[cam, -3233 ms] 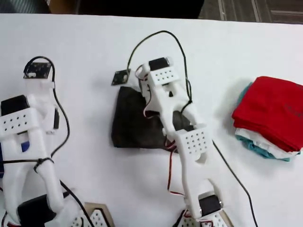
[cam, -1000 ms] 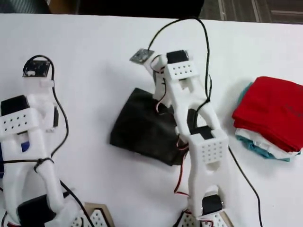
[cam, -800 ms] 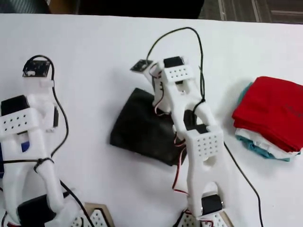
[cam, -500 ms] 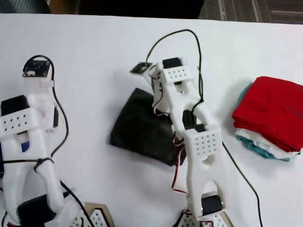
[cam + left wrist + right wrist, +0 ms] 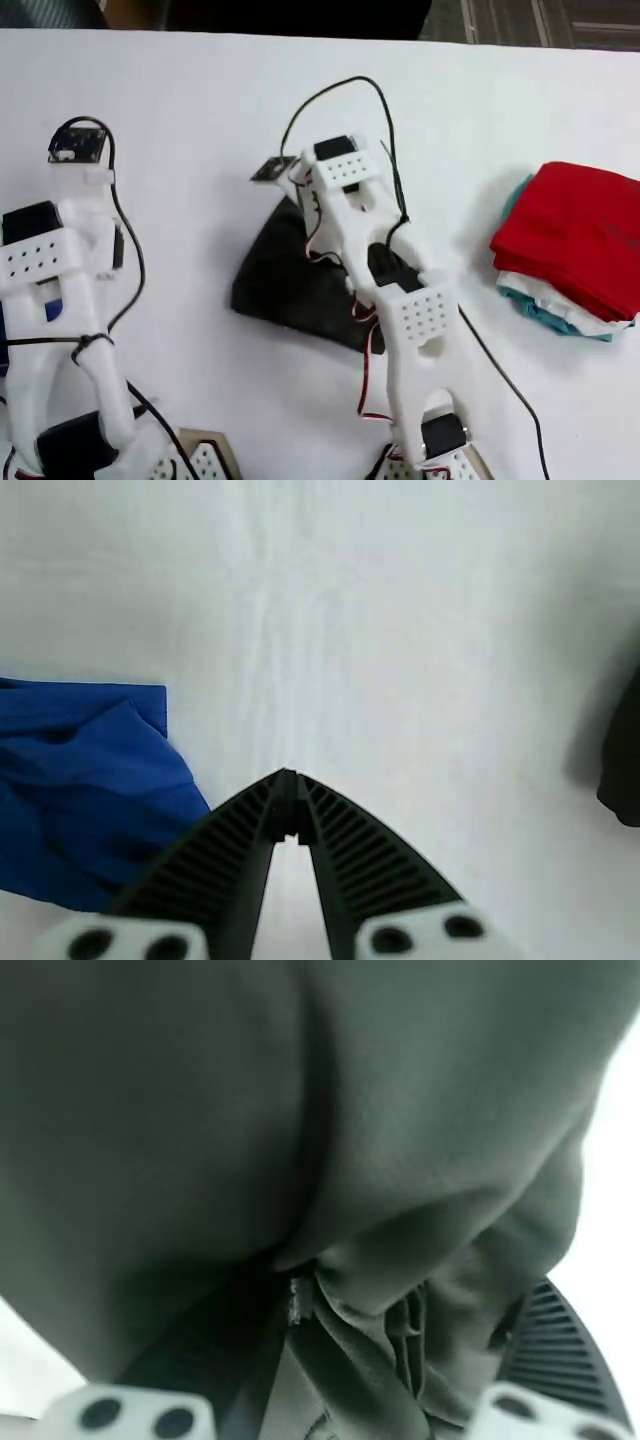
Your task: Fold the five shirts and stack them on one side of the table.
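A black shirt (image 5: 285, 285) lies crumpled in the middle of the table, with my right arm (image 5: 345, 200) stretched over it. In the right wrist view my right gripper (image 5: 420, 1310) is open, with a bunched fold of the black shirt (image 5: 300, 1110) between its fingers. At the right edge of the table sits a stack of folded shirts, a red shirt (image 5: 580, 235) on top with white and teal ones (image 5: 550, 305) under it. My left gripper (image 5: 290, 825) is shut and empty above the bare table, beside a blue shirt (image 5: 80, 790).
The left arm (image 5: 55, 260) stands at the table's left side, with a bit of blue cloth (image 5: 4, 345) at the edge there. Black cables (image 5: 330, 90) loop over the table behind the right arm. The table (image 5: 180, 90) is white.
My right arm has swung to the left, taking the far edge of the black shirt along, and the shirt's outline has shifted. The left arm has not moved.
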### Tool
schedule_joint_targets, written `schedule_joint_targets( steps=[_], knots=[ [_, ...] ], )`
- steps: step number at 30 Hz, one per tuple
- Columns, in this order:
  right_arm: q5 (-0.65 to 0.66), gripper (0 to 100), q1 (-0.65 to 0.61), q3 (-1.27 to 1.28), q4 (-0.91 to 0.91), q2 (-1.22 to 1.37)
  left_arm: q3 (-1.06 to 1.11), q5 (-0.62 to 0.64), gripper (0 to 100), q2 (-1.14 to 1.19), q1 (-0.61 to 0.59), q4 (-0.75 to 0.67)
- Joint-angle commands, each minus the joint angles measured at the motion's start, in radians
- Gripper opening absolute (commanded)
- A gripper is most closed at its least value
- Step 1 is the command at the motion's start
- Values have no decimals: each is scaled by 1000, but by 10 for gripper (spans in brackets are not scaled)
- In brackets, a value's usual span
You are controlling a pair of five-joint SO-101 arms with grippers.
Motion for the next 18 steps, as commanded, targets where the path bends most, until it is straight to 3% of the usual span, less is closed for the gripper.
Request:
schedule_joint_targets(
  steps=[1, 4, 7, 18],
  knots=[
    [3, 307, -16, 37, 8, 13, -8, 0, 28, -40, -11, -14],
    [8, 207, 12, 35, 5, 27, -10, 0, 28, -40, -11, -14],
    [6, 6, 31, 35, 5, 22, -13, 0, 28, -40, -11, -14],
    [2, 22, 134, -74, 15, -96, -8, 0, 28, -40, -11, -14]
  ],
)
